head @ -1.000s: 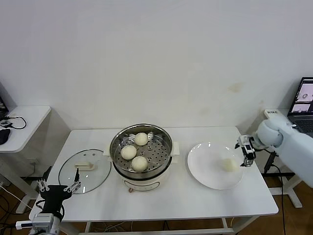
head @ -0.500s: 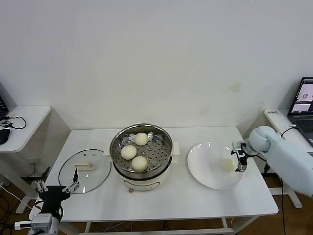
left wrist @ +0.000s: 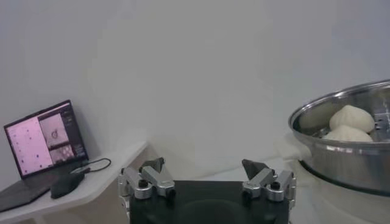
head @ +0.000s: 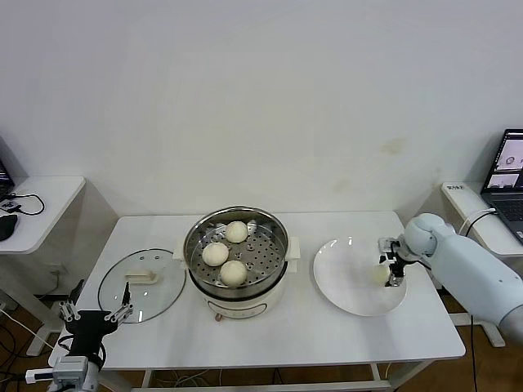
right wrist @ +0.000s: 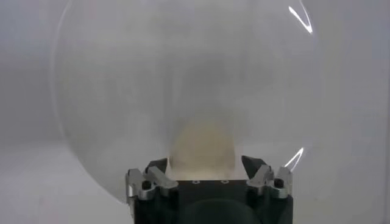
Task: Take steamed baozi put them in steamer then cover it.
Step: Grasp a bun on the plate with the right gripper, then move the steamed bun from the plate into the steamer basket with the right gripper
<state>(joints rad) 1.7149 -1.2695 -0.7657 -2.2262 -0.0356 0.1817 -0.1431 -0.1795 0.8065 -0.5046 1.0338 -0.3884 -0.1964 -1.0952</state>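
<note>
Right hand (head: 389, 270), fingers spread, straddles the last baozi (head: 378, 273) on the plate (head: 347, 286) near the table's right edge, poised to grip it for the steamer (head: 236, 249); left hand (head: 93, 314) waits open at the front-left corner.

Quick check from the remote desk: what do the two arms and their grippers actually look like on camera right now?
The right arm is a smooth, rounded pale grey-white shell ending in a small black gripper with silver metal fittings, the right gripper. The left gripper shows as a black body with two black fingers on silver, bolted brackets; the left wrist view shows the same build. No markings or sleeves are visible.
</note>
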